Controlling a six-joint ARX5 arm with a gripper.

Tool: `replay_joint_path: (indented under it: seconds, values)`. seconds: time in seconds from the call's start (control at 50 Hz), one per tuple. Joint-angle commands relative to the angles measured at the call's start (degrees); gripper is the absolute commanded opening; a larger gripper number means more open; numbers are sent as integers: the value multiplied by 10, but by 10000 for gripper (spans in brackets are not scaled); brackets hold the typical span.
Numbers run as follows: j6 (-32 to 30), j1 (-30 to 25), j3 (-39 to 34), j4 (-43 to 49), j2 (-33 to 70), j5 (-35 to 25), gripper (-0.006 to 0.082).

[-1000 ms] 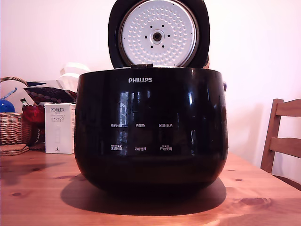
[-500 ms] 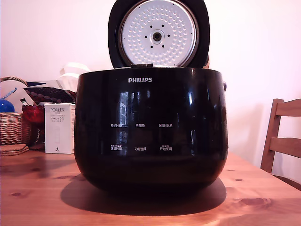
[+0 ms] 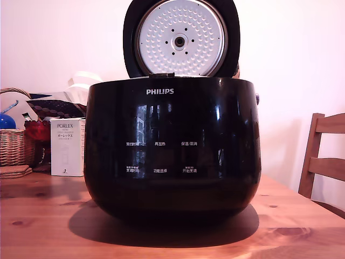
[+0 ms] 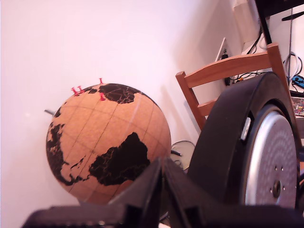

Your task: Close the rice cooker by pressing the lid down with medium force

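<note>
Black and shiny, the rice cooker (image 3: 172, 145) sits in the middle of a wooden table (image 3: 302, 226). Its lid (image 3: 181, 38) stands straight up at the back, wide open, so the bumpy silver plate inside faces the front. The pot is not shut yet, so the job is only at the start.

The arm cannot be seen in the exterior view. It may be out of the picture. In the wrist view, the claw (image 4: 163, 190) is dark and close to the camera. Its two fingers (image 4: 142, 190) look pressed together at the tips, with no gap and nothing between them. This part is very dark, so that is my best guess.

Here is the part that matters. In the wrist view the lid (image 4: 232, 142) is just beside the claw, seen from its edge. The thick black outside of the lid is nearest the claw, and the silver inside shows beyond it. So the claw seems to be beside the lid, near its edge. I cannot tell if it touches the lid or not.

To shut the pot, the lid has to swing forward and down on its hinge. The push should come on the black back of the lid, up near the top edge, then carry on down until it clicks. Not too hard, or the pot could slide on the table.

Behind the claw there is a cork globe (image 4: 107, 137) with red pins and a wooden chair (image 4: 228, 80).
</note>
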State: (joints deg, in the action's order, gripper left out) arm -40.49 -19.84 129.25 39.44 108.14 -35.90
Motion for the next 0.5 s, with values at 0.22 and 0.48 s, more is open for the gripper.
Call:
replay_joint_path:
  seconds: [0.22,0.48]
  values:
    - [-1,-14,3,-18,35,3,-22]
    - [-1,-13,3,-2,42,18,-22]
